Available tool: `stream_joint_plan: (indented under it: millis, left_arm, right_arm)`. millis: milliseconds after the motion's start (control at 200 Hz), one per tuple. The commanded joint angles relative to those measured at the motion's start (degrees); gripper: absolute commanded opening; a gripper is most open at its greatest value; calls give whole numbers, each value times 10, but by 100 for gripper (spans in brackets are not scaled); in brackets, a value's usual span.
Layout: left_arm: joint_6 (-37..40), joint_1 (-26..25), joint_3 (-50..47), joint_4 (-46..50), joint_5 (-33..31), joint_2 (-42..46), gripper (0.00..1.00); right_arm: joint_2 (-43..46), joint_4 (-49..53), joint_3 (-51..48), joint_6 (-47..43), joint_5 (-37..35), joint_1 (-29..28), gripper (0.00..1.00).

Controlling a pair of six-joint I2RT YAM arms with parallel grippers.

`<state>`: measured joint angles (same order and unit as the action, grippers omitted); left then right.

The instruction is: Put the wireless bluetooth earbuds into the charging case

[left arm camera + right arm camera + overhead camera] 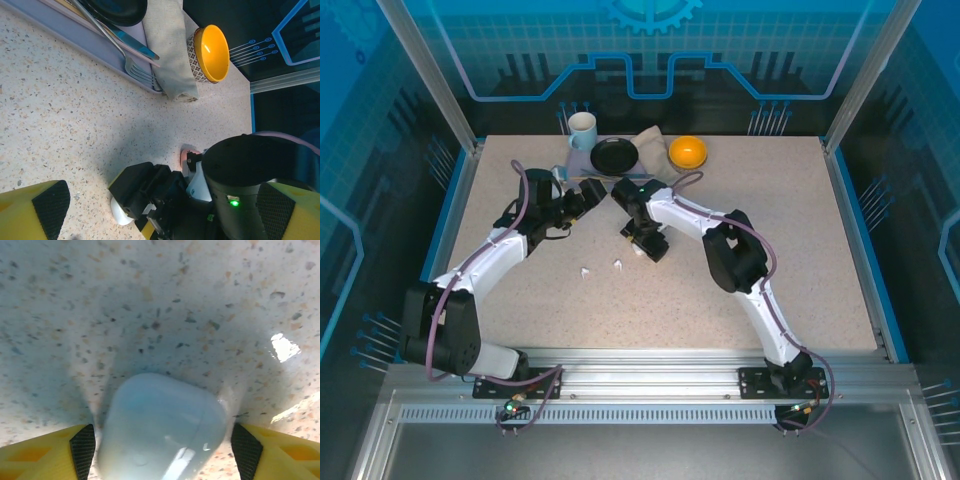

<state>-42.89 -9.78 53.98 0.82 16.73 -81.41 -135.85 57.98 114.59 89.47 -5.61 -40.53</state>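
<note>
A white charging case (162, 430) lies shut on the speckled table, blurred in the right wrist view. My right gripper (163, 450) points down over it, open, one black pad on each side of the case with a thin gap at both. From the left wrist view the same white case (120, 212) peeks out under the right gripper's black fingers (135, 187), and a salmon-pink case (186, 156) lies just behind. Two white earbuds (587, 270) (618, 264) rest on the table in front of the right gripper (645, 245). My left gripper (588, 192) hovers open and holds nothing. The pink earbuds are hidden.
At the back edge stand a light blue mug (582, 129), a black plate (614, 155), a folded napkin (170, 50) and an orange bowl (688, 152). A fork (137, 70) and knife lie on a lavender tray (75, 42) by the plate.
</note>
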Motion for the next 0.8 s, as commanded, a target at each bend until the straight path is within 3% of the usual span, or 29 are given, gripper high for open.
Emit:
stream_joint_plan:
  millis: [0, 215, 475, 795]
  left_arm:
    - [8, 10, 12, 0, -3, 17, 99]
    - [8, 13, 14, 0, 2, 18, 99]
    - [11, 13, 16, 3, 8, 18, 99]
    - [6, 13, 13, 8, 21, 27, 99]
  right_arm:
    - [-35, 19, 16, 37, 19, -4, 75]
    - [-26, 12, -4, 23, 11, 3, 57]
    - [64, -38, -112, -33, -14, 7, 35]
    - [223, -63, -276, -156, -71, 4, 30]
